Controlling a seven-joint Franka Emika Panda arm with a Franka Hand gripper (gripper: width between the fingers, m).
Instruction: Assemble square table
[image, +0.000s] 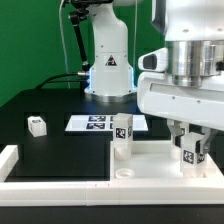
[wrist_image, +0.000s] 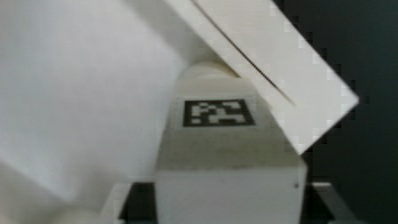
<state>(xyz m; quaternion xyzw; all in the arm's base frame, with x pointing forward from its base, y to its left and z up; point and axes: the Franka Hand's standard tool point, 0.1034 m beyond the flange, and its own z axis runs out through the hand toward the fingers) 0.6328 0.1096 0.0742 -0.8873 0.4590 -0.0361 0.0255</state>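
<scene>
The square table's white panel (image: 150, 165) lies at the front of the table, also seen in the wrist view (wrist_image: 71, 110). One white tagged leg (image: 122, 135) stands upright on the panel. My gripper (image: 192, 150) is shut on a second tagged leg (image: 192, 153) and holds it upright at the panel's corner on the exterior view's right. In the wrist view this leg (wrist_image: 221, 130) fills the space between my fingers (wrist_image: 134, 200), its tag facing the camera, with my gripper (wrist_image: 226, 205) closed round it. A third leg (image: 37, 125) lies loose on the black table at the exterior view's left. The fourth leg is out of view.
The marker board (image: 95, 123) lies flat behind the panel. White border rails (image: 12, 160) run along the front and the exterior view's left; one rail (wrist_image: 267, 50) crosses the wrist view. The arm's base (image: 108, 70) stands at the back.
</scene>
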